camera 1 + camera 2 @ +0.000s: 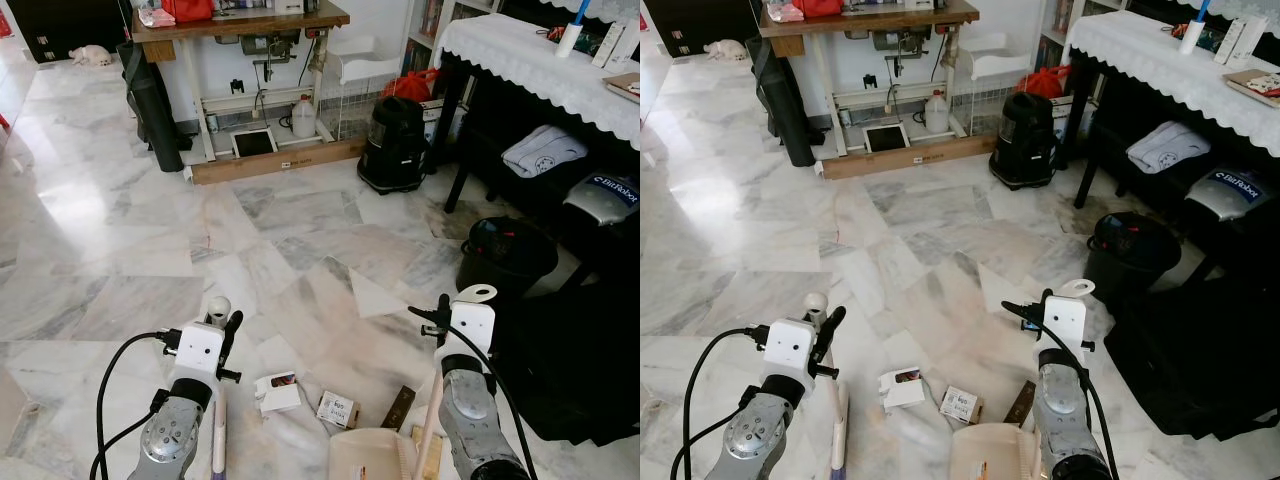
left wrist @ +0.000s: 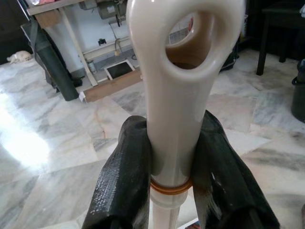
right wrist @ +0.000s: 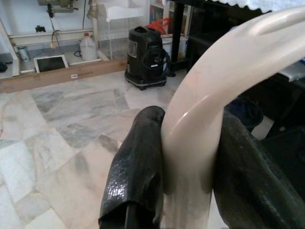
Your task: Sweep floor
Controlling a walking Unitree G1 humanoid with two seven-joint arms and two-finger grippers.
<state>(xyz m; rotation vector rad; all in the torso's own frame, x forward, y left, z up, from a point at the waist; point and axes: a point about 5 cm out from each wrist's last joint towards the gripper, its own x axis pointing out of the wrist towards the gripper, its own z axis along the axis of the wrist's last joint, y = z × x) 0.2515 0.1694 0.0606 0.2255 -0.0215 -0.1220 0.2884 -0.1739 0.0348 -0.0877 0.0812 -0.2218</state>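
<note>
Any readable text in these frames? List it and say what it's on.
"BitRobot", as best it reads: white letters on the dark blue patch of the grey bag under the table with the lace cloth.
Small white carton on the floor: printed patch, too small to read.
Small packet beside it: print too blurred to read.
White sticker on the wooden base of the sewing table: unreadable.

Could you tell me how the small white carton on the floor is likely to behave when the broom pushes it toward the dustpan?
The small white carton looks like thin card, so probably light and easily slid across the glossy marble floor. Being boxy, it should skid or tumble rather than roll. Its open flap might catch on the dustpan lip.
</note>
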